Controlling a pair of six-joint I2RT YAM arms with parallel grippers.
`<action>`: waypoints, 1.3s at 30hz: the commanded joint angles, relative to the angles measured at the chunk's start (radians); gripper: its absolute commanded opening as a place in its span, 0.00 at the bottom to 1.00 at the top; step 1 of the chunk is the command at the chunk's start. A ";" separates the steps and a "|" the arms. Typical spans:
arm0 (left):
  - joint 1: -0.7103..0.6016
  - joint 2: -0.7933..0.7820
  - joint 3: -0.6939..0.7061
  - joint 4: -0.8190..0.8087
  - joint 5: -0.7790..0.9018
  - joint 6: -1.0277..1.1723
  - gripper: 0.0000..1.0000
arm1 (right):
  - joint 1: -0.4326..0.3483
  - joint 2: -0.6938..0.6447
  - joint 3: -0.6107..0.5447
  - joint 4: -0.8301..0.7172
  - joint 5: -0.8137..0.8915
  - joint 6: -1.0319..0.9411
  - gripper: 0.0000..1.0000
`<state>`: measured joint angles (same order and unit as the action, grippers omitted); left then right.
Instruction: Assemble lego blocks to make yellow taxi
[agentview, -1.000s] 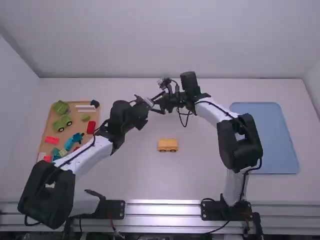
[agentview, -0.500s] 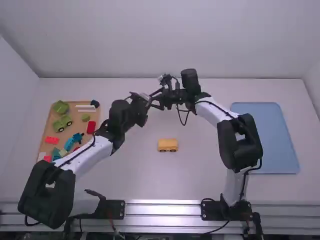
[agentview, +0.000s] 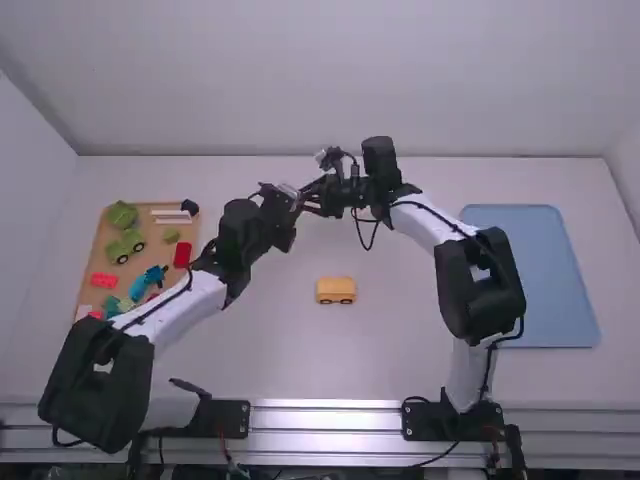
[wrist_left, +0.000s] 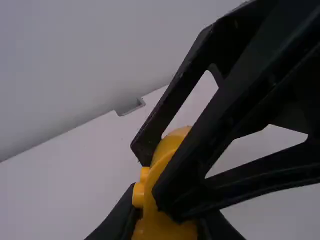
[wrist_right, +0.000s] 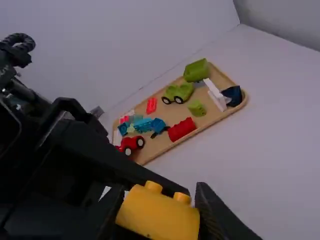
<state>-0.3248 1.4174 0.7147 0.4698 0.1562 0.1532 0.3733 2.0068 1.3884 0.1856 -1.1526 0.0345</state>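
Above a pale desk (agentview: 385, 350), two robot arms are meeting beyond the middle, their tools gripping a yellow block. The left tool (agentview: 295, 205) is holding the block narrowly between its fingers, while the right tool (agentview: 311, 206) is also clamping the yellow block (wrist_right: 157, 215), its studs showing in the right wrist view. The left wrist view is showing rounded yellow surfaces between the closed fingers; whether one piece or two joined is being held, one cannot tell. A yellow wheeled base (agentview: 336, 290) is standing upright on the desk, nearer the camera than the tools and apart from both, its dark wheels touching the surface. To the left, a wooden tray (agentview: 160, 252) is carrying a green block (agentview: 121, 215), a green wheeled piece (agentview: 125, 246), a small green block (agentview: 171, 235), a red block (agentview: 182, 255), a flat red piece (agentview: 104, 280), white strips (agentview: 172, 221), a dark blue piece (agentview: 189, 207) and blue pieces (agentview: 139, 287). A red wheeled piece (wrist_right: 131, 144) is resting there as well, in the right wrist view. At the far right, beyond the right arm, a blue tray (agentview: 540, 280) with rounded corners is lying flat. A plain, light wall (agentview: 330, 80) is rising behind the desk, and metal rails (agentview: 325, 416) are running along its near edge.
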 joint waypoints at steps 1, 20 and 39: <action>-0.009 -0.009 0.004 0.031 0.039 -0.008 0.20 | 0.007 0.014 0.012 0.000 0.008 -0.004 0.24; 0.183 -0.041 0.008 0.061 0.640 -0.191 0.99 | -0.083 0.013 0.026 0.011 -0.245 -0.134 0.16; 0.375 0.249 0.126 0.080 1.331 -0.164 0.98 | -0.053 -0.036 0.025 -0.430 -0.153 -0.661 0.08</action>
<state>0.0345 1.6489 0.8082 0.5468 1.3758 -0.0265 0.3321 2.0064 1.3949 -0.1921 -1.3857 -0.4240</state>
